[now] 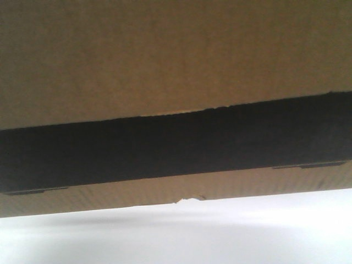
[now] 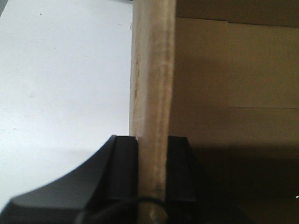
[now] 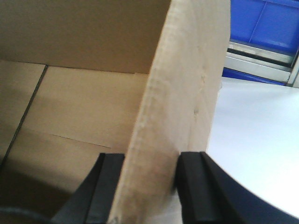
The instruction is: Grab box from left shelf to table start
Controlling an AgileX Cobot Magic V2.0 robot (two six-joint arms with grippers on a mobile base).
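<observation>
Box (image 1: 165, 66) low over the counter (image 1: 231, 236), contact unclear to me; long axis spans between my arms. Left hand (image 2: 152, 172) clamps one end wall, right hand (image 3: 149, 182) the opposite, neither nearer. I judge: lower it level.

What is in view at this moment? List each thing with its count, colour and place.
box: one, brown cardboard with a black printed panel, fills the front view above the table.
notch: one, small pale tear, on the box's lower edge.
table: one, white, below and beside the box.
blue bins: count unclear, blue, top right of the right wrist view.
shelf rail: one, silvery metal, just under the bins.
left gripper: one, black, shut on a box wall.
right gripper: one, black, shut on a box wall.
</observation>
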